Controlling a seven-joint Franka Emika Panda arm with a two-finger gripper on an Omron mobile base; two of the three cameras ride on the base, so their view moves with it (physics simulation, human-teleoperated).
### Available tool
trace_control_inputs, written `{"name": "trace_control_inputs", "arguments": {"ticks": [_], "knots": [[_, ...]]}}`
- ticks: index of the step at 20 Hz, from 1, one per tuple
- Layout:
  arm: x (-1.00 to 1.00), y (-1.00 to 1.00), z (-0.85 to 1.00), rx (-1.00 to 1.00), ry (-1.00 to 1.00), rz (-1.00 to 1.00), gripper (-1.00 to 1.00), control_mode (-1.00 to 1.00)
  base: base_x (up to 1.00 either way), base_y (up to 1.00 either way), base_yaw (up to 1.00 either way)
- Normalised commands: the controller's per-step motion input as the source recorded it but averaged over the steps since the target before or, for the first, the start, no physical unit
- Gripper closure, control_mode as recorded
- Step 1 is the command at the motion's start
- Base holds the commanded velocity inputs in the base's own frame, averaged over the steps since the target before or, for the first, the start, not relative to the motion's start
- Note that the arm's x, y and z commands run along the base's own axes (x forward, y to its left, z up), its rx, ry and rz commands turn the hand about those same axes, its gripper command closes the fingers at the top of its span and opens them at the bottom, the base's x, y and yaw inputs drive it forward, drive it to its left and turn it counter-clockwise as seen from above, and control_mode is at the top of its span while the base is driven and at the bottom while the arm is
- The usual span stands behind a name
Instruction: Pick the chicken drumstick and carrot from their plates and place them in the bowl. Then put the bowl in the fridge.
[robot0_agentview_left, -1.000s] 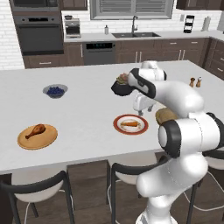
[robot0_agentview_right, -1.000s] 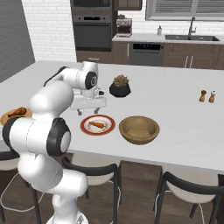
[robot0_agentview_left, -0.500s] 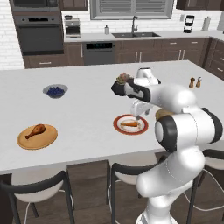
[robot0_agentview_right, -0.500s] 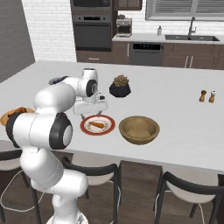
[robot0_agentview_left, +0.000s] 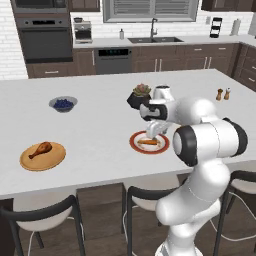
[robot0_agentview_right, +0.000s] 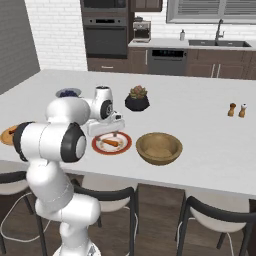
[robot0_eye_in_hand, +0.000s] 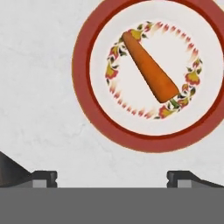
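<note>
The orange carrot (robot0_eye_in_hand: 151, 73) lies on the cream plate with the red-orange rim (robot0_eye_in_hand: 83, 87), carrot (robot0_agentview_left: 149, 142) and plate (robot0_agentview_right: 112, 149) near the counter's front edge. My gripper (robot0_agentview_left: 152, 132) hangs open just above that plate, its fingertips (robot0_eye_in_hand: 43, 177) spread wide and short of the carrot. On the wooden plate (robot0_agentview_left: 42, 159) far to the left rests the reddish-brown drumstick (robot0_agentview_left: 41, 149). Right of the carrot plate (robot0_agentview_right: 100, 146) stands the wooden bowl (robot0_agentview_right: 159, 148), with nothing in it. The fridge is out of view.
A black pot with a succulent (robot0_agentview_left: 140, 97) stands just behind the carrot plate. A small bowl of blueberries (robot0_agentview_left: 63, 103) sits at the back left. Salt and pepper shakers (robot0_agentview_right: 237, 110) stand far right. Stools line the counter's front edge.
The hand has come down lower over the red-rimmed plate and shifted slightly left. The carrot, drumstick and bowl have not moved.
</note>
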Motion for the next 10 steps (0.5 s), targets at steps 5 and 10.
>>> {"name": "trace_control_inputs", "arguments": {"ticks": [5,10], "knots": [[0.48,0.0,-0.41,-0.04,0.0,0.0,-1.0,-1.0,0.0,0.0,0.0],[0.26,0.0,-0.39,-0.05,0.0,0.0,-1.0,-1.0,0.0,0.0,0.0]]}}
